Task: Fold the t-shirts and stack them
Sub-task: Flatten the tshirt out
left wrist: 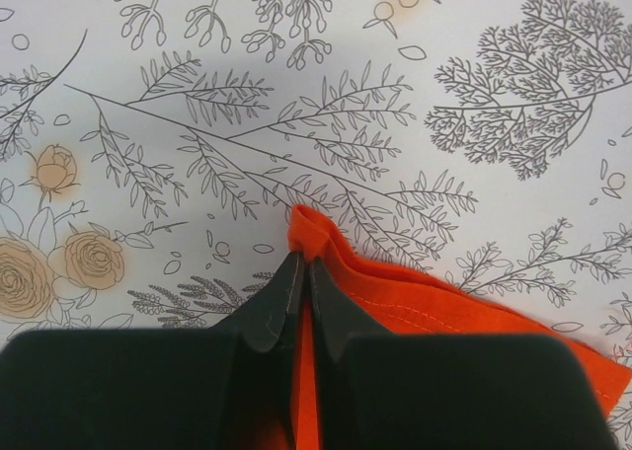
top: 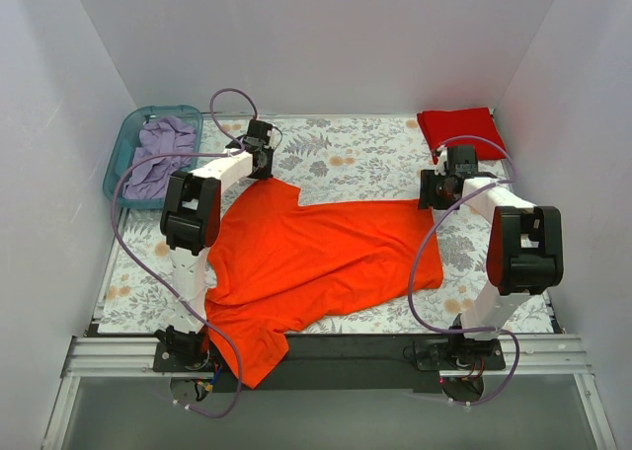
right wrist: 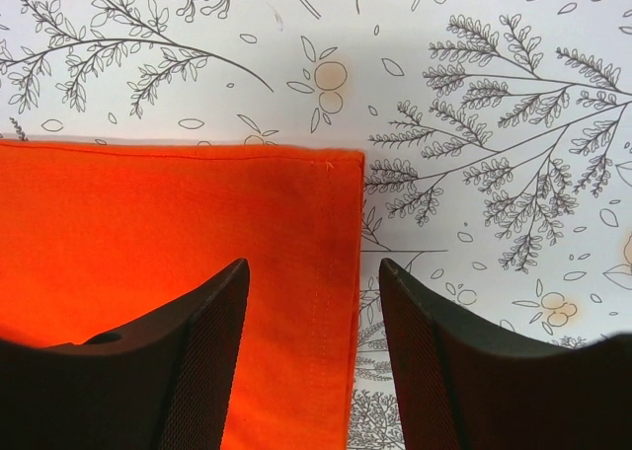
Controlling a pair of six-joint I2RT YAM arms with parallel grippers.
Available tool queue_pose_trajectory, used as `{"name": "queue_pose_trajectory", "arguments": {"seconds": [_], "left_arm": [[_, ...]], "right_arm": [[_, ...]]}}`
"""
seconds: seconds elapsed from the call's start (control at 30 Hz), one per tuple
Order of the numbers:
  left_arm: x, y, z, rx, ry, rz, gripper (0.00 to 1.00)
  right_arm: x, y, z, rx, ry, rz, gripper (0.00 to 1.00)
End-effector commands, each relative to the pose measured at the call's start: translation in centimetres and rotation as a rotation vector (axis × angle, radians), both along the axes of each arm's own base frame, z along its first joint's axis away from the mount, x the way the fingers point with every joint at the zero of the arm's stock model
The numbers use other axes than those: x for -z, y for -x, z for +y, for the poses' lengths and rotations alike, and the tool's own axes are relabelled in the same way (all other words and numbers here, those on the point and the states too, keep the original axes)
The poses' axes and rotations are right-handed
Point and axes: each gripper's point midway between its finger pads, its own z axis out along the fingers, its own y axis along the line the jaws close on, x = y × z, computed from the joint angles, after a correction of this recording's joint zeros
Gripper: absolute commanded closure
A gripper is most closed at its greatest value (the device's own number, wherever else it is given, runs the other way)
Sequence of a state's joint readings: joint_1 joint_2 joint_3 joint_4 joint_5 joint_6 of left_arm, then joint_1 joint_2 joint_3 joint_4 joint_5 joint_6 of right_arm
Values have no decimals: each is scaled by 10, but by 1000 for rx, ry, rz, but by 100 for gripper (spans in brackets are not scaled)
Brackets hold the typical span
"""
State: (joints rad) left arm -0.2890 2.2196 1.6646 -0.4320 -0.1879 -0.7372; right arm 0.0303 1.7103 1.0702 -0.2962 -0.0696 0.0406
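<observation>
Left hand [left wrist: 301, 262]: clenched on a raised pinch of the orange t-shirt [top: 316, 248], at its far-left edge; cloth bunches up just ahead of the tips.
Right hand [right wrist: 314, 267]: released, fingers apart, w/ the shirt's hem corner lying between them; can't tell if the tips touch cloth.
Orange t-shirt: spread flat betw. both hands on the floral counter [top: 346, 154]; near-left part hangs over the front edge by the left arm's base.
Red t-shirt [top: 456, 129]: folded, just beyond the right hand, at the counter's far corner.
Bin [top: 123, 154]: teal, to the left of the left hand, purple cloth [top: 163, 154] inside.
</observation>
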Motion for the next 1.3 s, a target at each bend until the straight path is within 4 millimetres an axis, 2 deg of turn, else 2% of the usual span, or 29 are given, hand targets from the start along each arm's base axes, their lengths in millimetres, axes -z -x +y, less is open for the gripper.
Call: {"name": "queue_pose_trajectory", "arguments": {"seconds": [0.0,0.2,0.43,0.57,0.8,0.97,1.23,1.27], "left_arm": [[7,15,24,-65,-71,55,100],[-2,7,19,-67,-48,29,100],[6,11,20,-70,-48,49,100],[7,12,22,-78,-60,48,100],[5,9,24,-80,-64,40,100],[6,9,23,-79,-64,42,100],[9,10,27,-83,-76,48,100],[9,9,28,-85,-75,48,100]], "right_arm": [[-4,-17,0,-32,18,-43,39],[8,-17,-3,-26,31,-17,40],[15,-31,-3,-57,45,-25,43],[25,-33,-2,-88,58,-9,48],[37,-25,-1,-119,65,22,55],[44,-18,5,-160,84,39,55],[58,-14,8,-208,159,87,55],[59,-14,4,-200,182,94,58]]}}
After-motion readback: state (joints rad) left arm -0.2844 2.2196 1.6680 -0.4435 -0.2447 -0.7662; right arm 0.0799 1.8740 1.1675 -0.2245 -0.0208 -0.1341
